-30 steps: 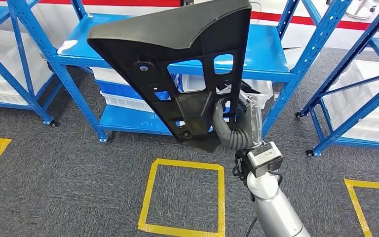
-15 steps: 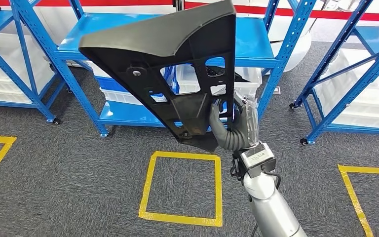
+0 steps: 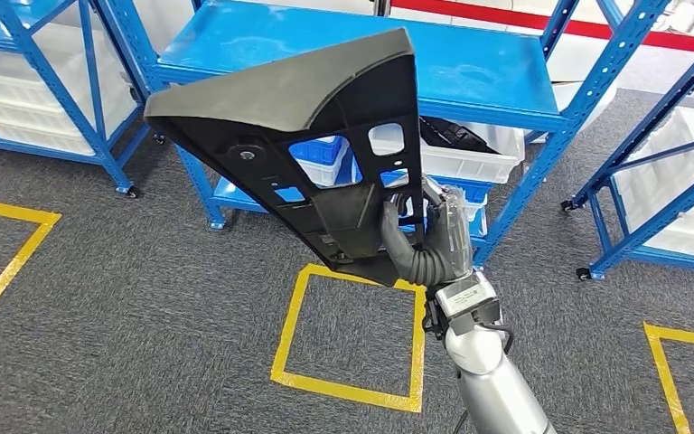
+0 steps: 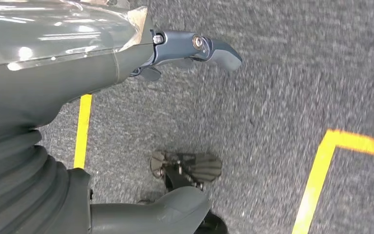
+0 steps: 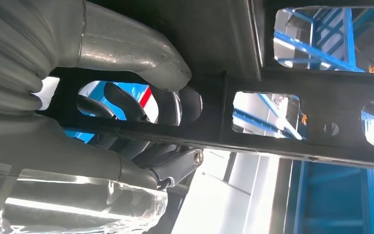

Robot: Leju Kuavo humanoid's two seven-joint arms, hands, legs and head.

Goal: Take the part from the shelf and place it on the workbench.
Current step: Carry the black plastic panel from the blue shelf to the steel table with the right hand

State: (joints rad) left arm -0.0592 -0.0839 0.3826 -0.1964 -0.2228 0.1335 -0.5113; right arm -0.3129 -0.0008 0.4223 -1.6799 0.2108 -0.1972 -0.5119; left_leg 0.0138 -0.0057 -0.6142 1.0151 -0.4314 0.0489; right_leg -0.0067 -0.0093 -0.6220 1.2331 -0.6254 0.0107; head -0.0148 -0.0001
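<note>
Part (image 3: 325,117): large black flat plastic panel with several cutouts, roughly triangular, held up in the air in front of the blue shelf (image 3: 470,81), tilted, wide end up and narrow end down. Right hand (image 3: 425,237) grips it at the narrow lower end; thumb on the near face, fingers (image 5: 121,105) hooked through a cutout and wrapped around a rib. Left hand (image 4: 78,97) hangs over grey carpet (image 4: 282,78), holding nothing, fingers apart. Yellow tape square (image 3: 352,391) on the floor below the part. White bins (image 3: 470,158) sit on the shelf behind it.
</note>
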